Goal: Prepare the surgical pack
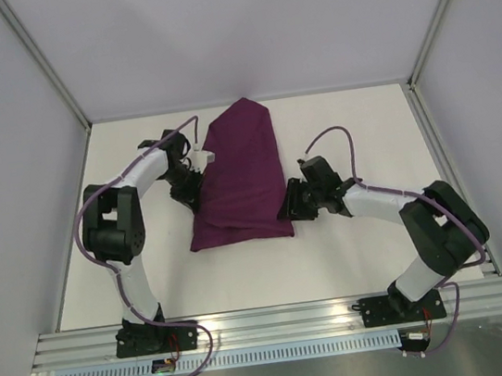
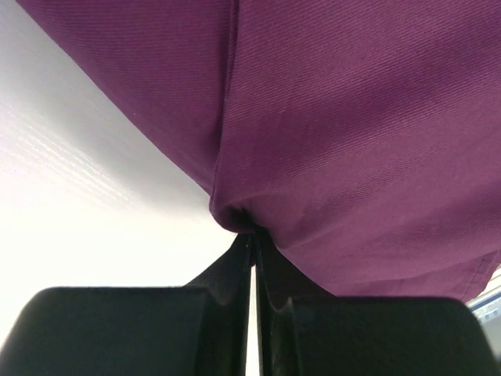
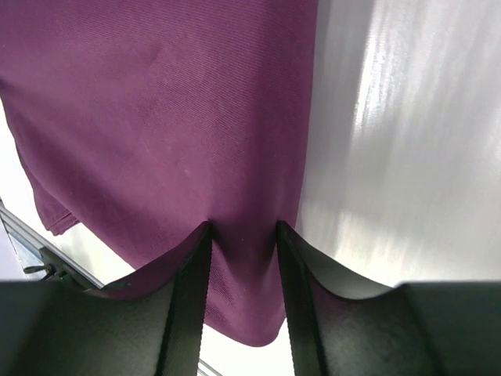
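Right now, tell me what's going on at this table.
Two robot arms are working on a dark purple cloth that lies folded lengthwise on the white table. The left gripper is shut on a pinch of fabric at the cloth's left edge. The right gripper sits at the cloth's right edge with its jaws open, one on each side of a strip of fabric, not yet closed on it. No tray, instruments or gauze show in any view.

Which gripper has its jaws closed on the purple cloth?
The left gripper: its jaws pinch a fold of the purple cloth. The right gripper holds its jaws apart around its edge.
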You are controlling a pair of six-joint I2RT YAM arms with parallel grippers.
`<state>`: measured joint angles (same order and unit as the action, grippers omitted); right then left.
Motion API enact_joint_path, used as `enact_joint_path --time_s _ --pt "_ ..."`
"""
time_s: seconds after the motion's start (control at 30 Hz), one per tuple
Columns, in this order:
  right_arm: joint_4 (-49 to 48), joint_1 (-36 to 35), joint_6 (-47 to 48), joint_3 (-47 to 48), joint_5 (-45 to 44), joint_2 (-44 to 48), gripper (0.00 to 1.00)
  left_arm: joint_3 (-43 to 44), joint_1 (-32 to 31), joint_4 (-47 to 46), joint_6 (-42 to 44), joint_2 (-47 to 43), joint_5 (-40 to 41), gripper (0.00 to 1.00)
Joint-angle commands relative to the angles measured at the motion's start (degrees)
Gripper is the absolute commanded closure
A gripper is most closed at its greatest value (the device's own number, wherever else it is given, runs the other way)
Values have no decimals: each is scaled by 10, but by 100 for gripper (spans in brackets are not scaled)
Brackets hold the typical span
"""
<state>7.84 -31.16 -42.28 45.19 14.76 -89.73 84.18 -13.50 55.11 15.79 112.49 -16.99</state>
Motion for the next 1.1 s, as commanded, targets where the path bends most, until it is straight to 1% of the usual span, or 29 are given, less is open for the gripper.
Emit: enact_joint_path --time_s 0.0,0.03,0.1,0.2,0.3,0.33,0.37,0.43,0.5,0.63,0.67,0.7,0.73,0.77,0.8,0.83,0.87,0.9,0.93,1.0,1.07 --pt "-43 -4 -2 -6 34 -11 60 -31 3 -5 11 7 21 93" --pt "-43 -4 -1 -9 34 -11 64 -37 3 -7 12 4 17 91" --pt "-39 -4 4 -16 34 -5 65 -47 3 -11 18 -12 3 85" --pt "-22 -4 17 -16 32 5 64 -46 3 -13 17 -35 -9 79" --pt "2 3 39 7 35 24 59 -33 3 -5 20 -53 -8 74" --pt "16 5 45 16 36 30 54 -30 3 -1 21 -56 -7 73" --pt "23 13 50 36 38 32 52 -25 3 3 23 -64 -3 70" --pt "37 25 62 56 36 33 47 -17 3 8 28 -74 2 69" --pt "45 47 69 89 29 25 46 -5 4 10 30 -86 14 69" --pt "65 87 66 161 17 -23 47 32 4 11 22 -91 37 68" --pt "65 101 65 175 19 -52 47 54 4 10 19 -86 39 68" --pt "67 106 63 211 21 -68 47 69 4 10 14 -81 35 62" --pt "69 110 63 231 23 -82 47 84 4 12 9 -75 27 59" --pt "75 119 64 255 19 -122 47 116 4 13 -6 -55 10 51" --pt "85 122 65 275 15 -140 47 134 4 16 -11 -42 2 47" --pt "90 123 64 320 13 -164 47 151 4 16 -17 -28 -6 45" --pt "96 127 62 341 15 -186 47 183 4 16 -32 2 -17 41" --pt "103 128 60 360 20 -233 47 199 4 16 -37 18 -21 40" --pt "110 128 57 405 27 -256 48 214 4 17 -39 34 -24 40" --pt "117 127 51 437 41 -316 49 251 4 18 -51 81 -37 39" --pt "118 128 43 471 44 -347 50 285 4 20 -61 125 -40 39"
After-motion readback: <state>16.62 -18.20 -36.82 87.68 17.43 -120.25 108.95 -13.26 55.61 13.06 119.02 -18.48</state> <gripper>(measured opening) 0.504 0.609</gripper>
